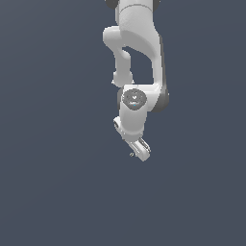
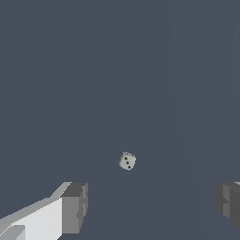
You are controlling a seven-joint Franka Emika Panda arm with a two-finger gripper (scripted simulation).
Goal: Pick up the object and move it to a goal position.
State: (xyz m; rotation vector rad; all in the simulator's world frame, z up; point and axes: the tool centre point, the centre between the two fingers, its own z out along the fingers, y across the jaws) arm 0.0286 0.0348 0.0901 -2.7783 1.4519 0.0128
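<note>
The object [image 2: 127, 161] is a tiny pale grey-white cube with dark dots, like a die, lying on the dark grey floor. In the exterior view it is only a speck [image 1: 131, 154] just to the exterior view's left of the gripper's tip. My gripper [image 2: 151, 202] is open and empty. Its two grey fingertips [image 2: 75, 208] stand wide apart, and the object lies a little beyond the gap between them, nearer the one marked. In the exterior view the gripper [image 1: 141, 150] points down and hangs close over the floor.
The white arm [image 1: 139, 53] comes down from the top of the exterior view. The floor [image 1: 57, 182] is a plain dark grey surface with nothing else on it.
</note>
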